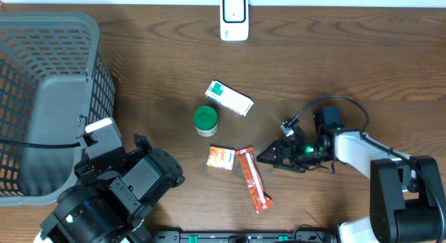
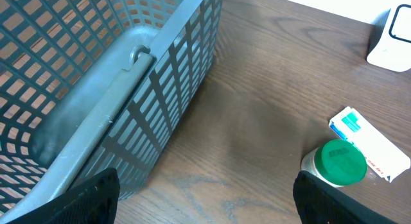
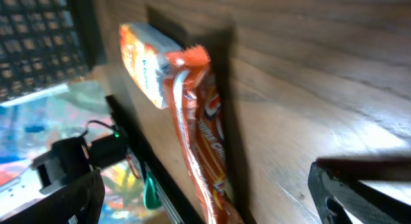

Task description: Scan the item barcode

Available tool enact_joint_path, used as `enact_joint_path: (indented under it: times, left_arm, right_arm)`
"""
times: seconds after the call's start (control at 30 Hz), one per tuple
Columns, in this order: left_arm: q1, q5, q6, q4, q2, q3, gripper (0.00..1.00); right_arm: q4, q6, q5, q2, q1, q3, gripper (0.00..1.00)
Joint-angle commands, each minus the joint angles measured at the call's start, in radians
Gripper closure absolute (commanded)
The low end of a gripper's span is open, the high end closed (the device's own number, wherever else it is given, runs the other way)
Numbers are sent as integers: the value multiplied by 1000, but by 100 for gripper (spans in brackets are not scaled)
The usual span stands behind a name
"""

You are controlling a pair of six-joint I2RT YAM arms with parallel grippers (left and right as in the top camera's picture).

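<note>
Below and right of the jar (image 1: pixel 205 120), the bar (image 1: pixel 253 179) lies flat on the surface (image 1: pixel 348 62), its upper end just beside the packet (image 1: pixel 221 157). My right pincer (image 1: pixel 263 157) sits low, just right of that end, jaws apart and holding nothing. I take the bar as the item to scan, though the packet is near too, just beyond it. To do this well I'd close across the bar's narrow width, clear of the packet, lift it level, and turn its barcode, which I can't see, toward the scanner (image 1: pixel 234 17) well above the jar. My left pincer (image 2: pixel 218 201), jaws apart and empty, waits left of the jar by the basket (image 1: pixel 42 19).
</note>
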Motion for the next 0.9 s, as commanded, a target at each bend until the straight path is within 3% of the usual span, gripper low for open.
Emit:
enact_joint_path:
  times: [0.0, 0.27, 0.6, 0.67, 0.73, 0.87]
  left_arm:
    - [0, -6, -13, -6, -1, -4, 15]
    - [0, -6, -13, -6, -1, -4, 15]
    - [0, -6, -12, -8, -1, -4, 15]
    - [0, -6, -12, -14, -1, -4, 15]
    - [0, -6, -12, -19, -1, -4, 15]
    - [0, -6, -12, -22, -1, -4, 15]
  right_arm:
    - [54, 78, 114, 26, 26, -74, 1]
    - [72, 113, 123, 26, 150, -106, 7]
    - [91, 345, 423, 26, 282, -107, 2]
    - [97, 351, 434, 26, 294, -109, 21]
    - [111, 351, 434, 26, 306, -113, 34]
    - [159, 355, 434, 26, 324, -130, 44]
